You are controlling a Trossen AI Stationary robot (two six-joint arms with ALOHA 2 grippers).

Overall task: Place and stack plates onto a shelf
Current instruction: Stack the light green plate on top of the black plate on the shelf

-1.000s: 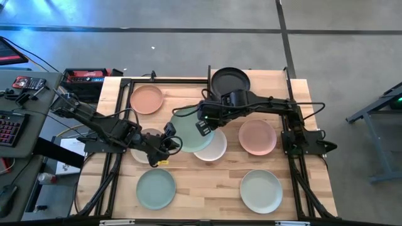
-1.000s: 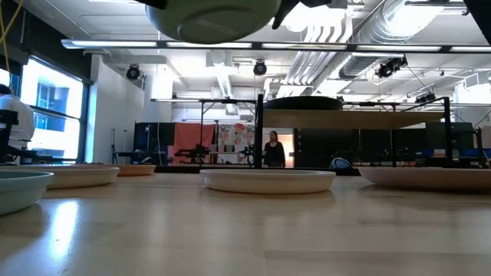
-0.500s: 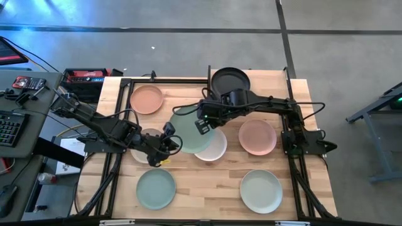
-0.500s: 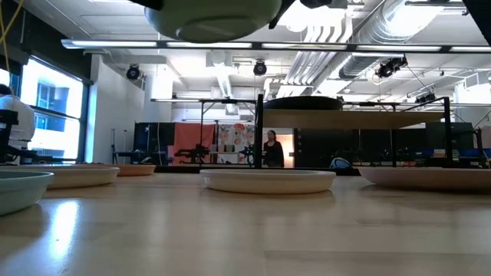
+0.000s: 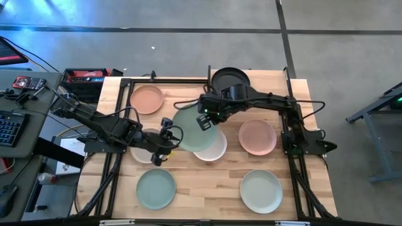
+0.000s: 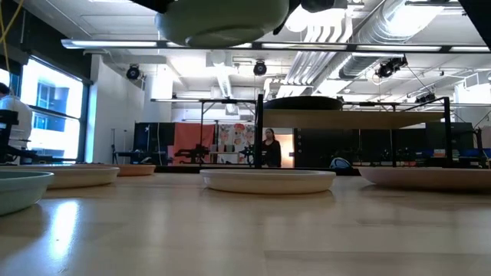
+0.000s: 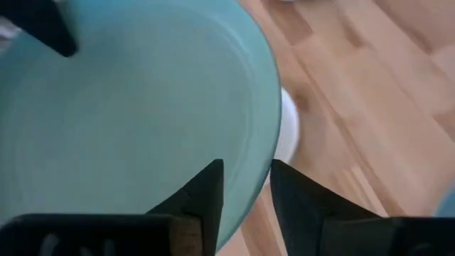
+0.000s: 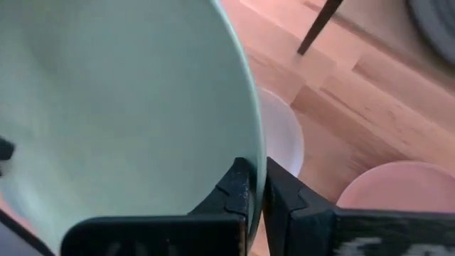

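Aloft, mint plate (image 5: 191,129) rim pinched by right gripper (image 8: 257,186), left gripper (image 7: 245,186) straddling rim, unclamped

Pale mint green plate (image 5: 190,129) held aloft mid-bench; black plate (image 5: 230,80) sits on the wooden shelf (image 6: 360,118); others lie flat.

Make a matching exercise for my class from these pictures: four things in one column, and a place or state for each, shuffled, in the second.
Column one:
1. black plate
2. lifted mint plate
3. left end effector
4. right end effector

Column two:
A. shut on a plate's rim
B. fingers apart, either side of the rim
C. on the shelf
D. in the air above a cream plate

Pairs: 1-C, 2-D, 3-B, 4-A
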